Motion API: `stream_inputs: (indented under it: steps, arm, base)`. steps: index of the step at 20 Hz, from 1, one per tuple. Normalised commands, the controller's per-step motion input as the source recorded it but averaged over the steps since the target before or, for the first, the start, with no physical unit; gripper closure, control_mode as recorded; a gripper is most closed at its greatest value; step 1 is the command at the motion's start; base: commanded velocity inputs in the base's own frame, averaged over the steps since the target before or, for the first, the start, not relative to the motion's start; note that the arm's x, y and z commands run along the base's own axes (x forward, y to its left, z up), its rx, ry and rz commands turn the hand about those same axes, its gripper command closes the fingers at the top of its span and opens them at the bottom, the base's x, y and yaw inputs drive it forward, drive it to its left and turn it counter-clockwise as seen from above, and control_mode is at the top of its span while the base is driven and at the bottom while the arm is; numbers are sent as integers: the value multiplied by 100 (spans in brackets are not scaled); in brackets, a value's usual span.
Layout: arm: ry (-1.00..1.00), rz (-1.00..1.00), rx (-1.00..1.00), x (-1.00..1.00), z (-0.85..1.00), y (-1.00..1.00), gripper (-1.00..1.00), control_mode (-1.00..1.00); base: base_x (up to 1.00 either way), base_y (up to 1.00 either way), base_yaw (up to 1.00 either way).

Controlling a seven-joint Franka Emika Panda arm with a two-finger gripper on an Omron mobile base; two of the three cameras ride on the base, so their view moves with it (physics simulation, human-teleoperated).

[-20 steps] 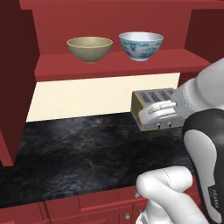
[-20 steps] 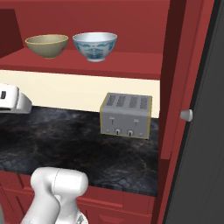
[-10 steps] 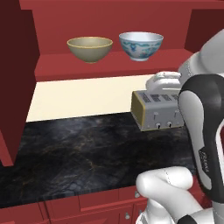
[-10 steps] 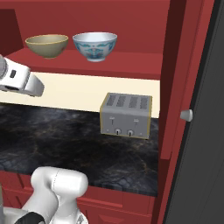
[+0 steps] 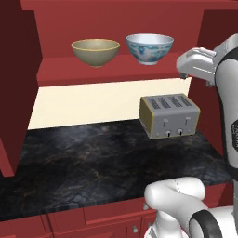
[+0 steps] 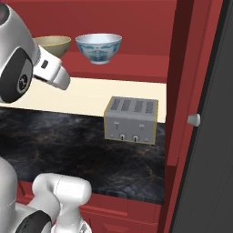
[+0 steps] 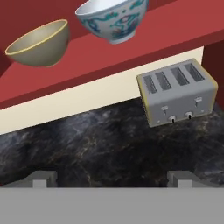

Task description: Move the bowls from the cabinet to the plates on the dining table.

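Note:
Two bowls stand side by side on the red shelf of the open cabinet (image 5: 107, 73). The olive-tan bowl (image 5: 95, 51) is on the left and the white bowl with blue pattern (image 5: 149, 48) on the right. My white hand (image 5: 196, 65) hovers at shelf height, to the right of the white bowl and apart from it. In the hand view my gripper (image 7: 111, 179) is open and empty, with the olive-tan bowl (image 7: 41, 43) and the white bowl (image 7: 113, 19) ahead and above. In the right base view my arm hides part of the olive-tan bowl (image 6: 58, 44). The plates and the dining table are out of view.
A grey four-slot toaster (image 5: 169, 115) sits on the black marbled counter (image 5: 83, 162) below the shelf, under my hand. The cabinet's side wall (image 5: 16, 88) closes the left. An open door with a round knob (image 6: 194, 119) stands at the right.
My hand has risen from toaster height to shelf height and shifted right in the left base view. The bowls and toaster have stayed put. The gripper stays open.

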Motion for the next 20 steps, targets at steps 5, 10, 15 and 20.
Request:
stream_inputs:
  steps: [5, 10, 15, 20]
  arm:
    - [-1, -1, 1, 2, 2, -3, -100, -100]
    - [-6, 0, 1, 22, 0, -11, -100, -100]
    - [-7, -2, 12, 43, 13, -14, -100, -100]
    - [-8, -7, 11, 42, 10, -14, -100, -100]
  base:
    - [0, 0, 0]
    - [0, 0, 0]
    - [0, 0, 0]
    - [0, 0, 0]
